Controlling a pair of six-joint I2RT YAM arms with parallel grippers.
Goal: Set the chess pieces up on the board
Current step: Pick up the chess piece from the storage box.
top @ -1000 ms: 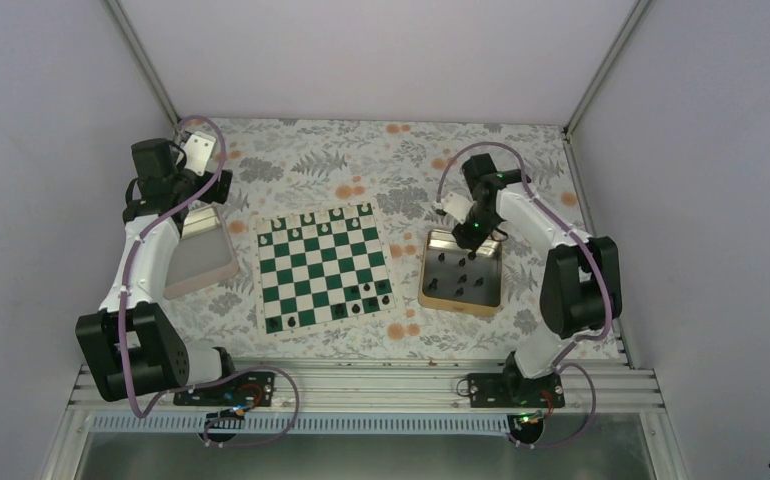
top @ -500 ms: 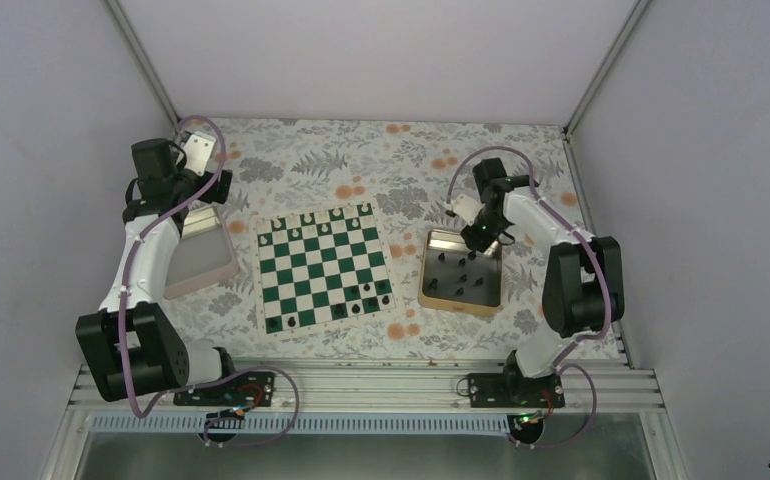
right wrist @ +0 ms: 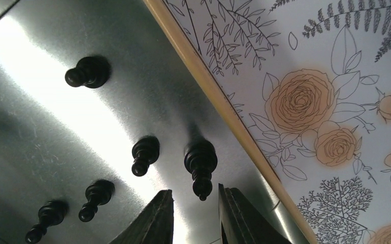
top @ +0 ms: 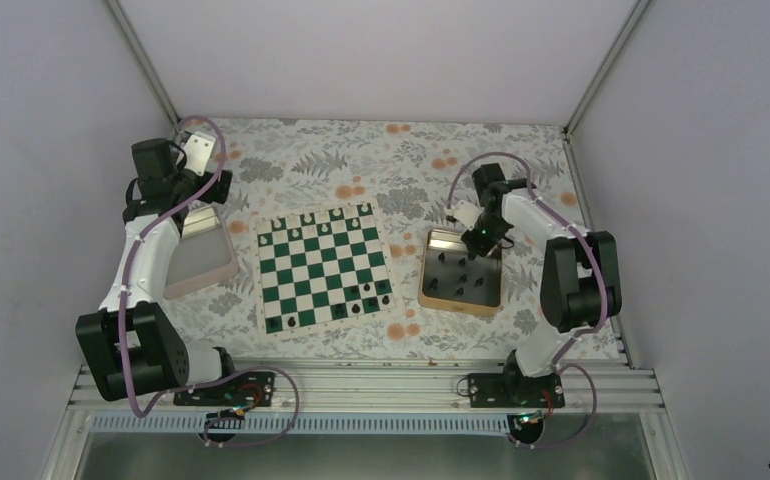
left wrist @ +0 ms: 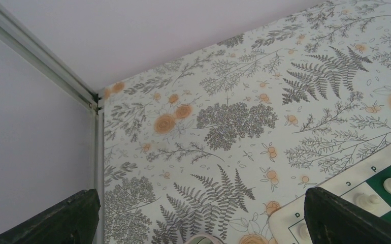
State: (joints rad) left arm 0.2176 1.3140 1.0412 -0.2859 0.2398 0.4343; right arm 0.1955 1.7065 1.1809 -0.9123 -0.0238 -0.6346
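The board [top: 319, 272] lies mid-table, with white figures along its far row and a few black chess pieces [top: 357, 307] on its near rows. Several more black chess pieces [top: 458, 272] stand in the gold tray [top: 428, 291]. My right gripper [top: 479, 244] hangs over that tray's far end. In the right wrist view it [right wrist: 194, 192] is open, its fingers narrowly either side of the top of one tall black piece [right wrist: 200, 161], with a gap on each side. My left gripper [top: 213, 186] is held above the table's far left, open wide [left wrist: 199, 192] and empty.
A pinkish-rimmed tray [top: 232, 262] sits left of the board under the left arm. The gold tray's raised rim [right wrist: 219, 96] runs just right of the right fingers. Other black pieces [right wrist: 143, 155] stand close by on the left. Enclosure walls surround the table.
My right gripper has shifted a little to the right over the gold tray's far end and its jaws have narrowed around the tall black piece. The left arm has not moved.
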